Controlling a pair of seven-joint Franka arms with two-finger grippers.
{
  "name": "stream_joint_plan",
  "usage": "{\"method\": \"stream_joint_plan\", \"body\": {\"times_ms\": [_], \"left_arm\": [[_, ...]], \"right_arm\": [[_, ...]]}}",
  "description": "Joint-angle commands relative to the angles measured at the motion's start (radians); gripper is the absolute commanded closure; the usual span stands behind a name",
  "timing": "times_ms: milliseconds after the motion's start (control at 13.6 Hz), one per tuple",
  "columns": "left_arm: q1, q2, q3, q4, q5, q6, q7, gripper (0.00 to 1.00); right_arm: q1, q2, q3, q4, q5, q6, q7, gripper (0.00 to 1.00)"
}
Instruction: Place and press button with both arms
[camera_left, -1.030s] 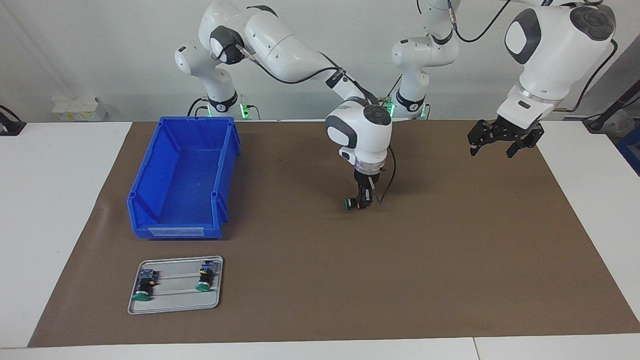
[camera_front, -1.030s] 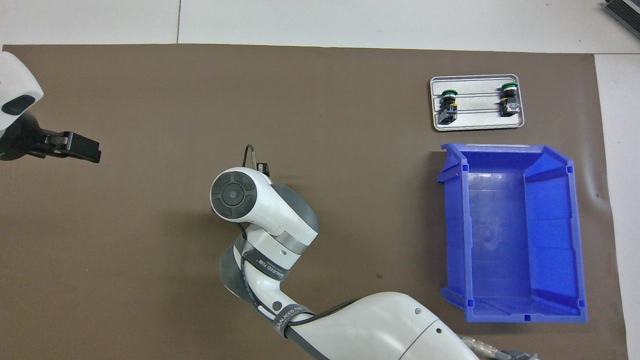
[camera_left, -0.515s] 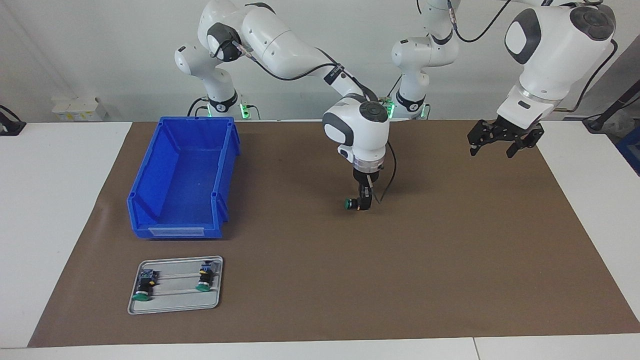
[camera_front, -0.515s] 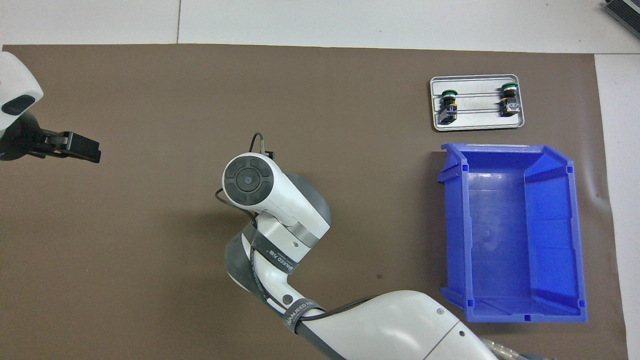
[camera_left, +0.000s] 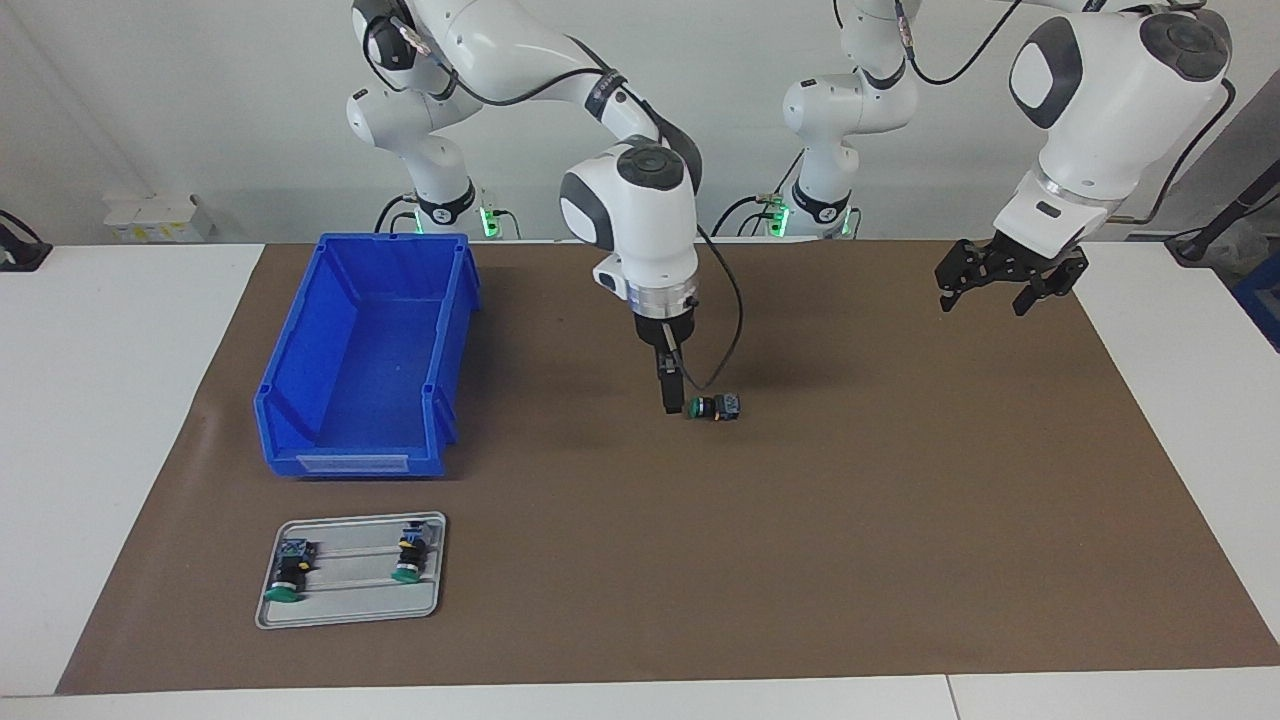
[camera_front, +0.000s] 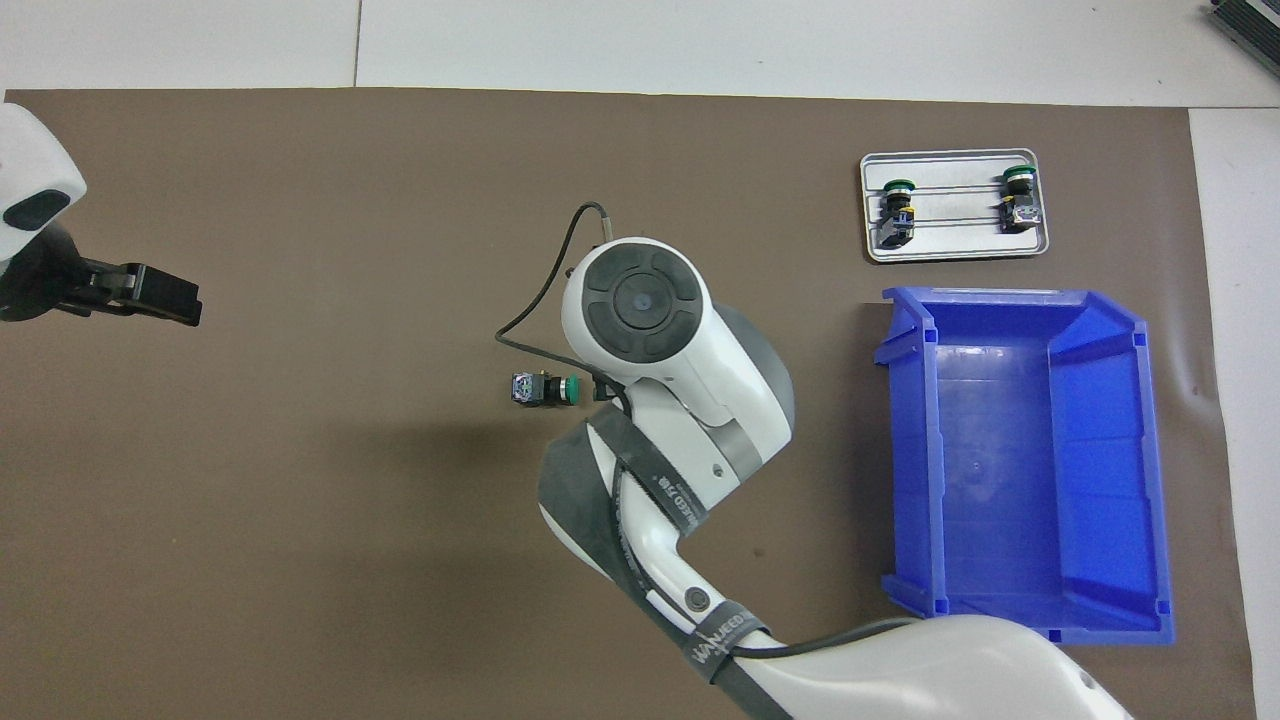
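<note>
The button lies on its side on the brown mat, free of any gripper, with its green cap pointing toward the right arm's end of the table. It also shows in the overhead view. My right gripper hangs well above the mat, clear of the green cap; in the overhead view the arm's wrist hides it. My left gripper is open and empty, held up over the mat at the left arm's end, and waits there; it also shows in the overhead view.
A blue bin stands on the mat toward the right arm's end. A small grey tray farther from the robots than the bin holds two similar green-capped buttons.
My right gripper has let go of the button, risen and shifted toward the right arm's end. The button now lies uncovered on the mat. The left arm has not moved.
</note>
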Motion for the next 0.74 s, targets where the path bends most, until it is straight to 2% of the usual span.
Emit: {"method": "stream_joint_plan", "body": {"times_ms": [0,368,662], "left_arm": [[0.001,-0.027,-0.001,-0.033,0.017,0.010,-0.007,0.00],[-0.001,-0.027,-0.001,-0.033,0.017,0.010,-0.007,0.00],[-0.016,-0.029,-0.002,-0.033,0.017,0.010,-0.020,0.00]], "right_arm": [[-0.068,-0.145,0.011,-0.163,0.022,0.004,-0.164,0.02],[-0.232,-0.328,0.011,-0.307,0.034,-0.066,-0.562,0.02],[-0.370,-0.397,0.009,-0.313,0.034,-0.176,-0.970,0.02]]}}
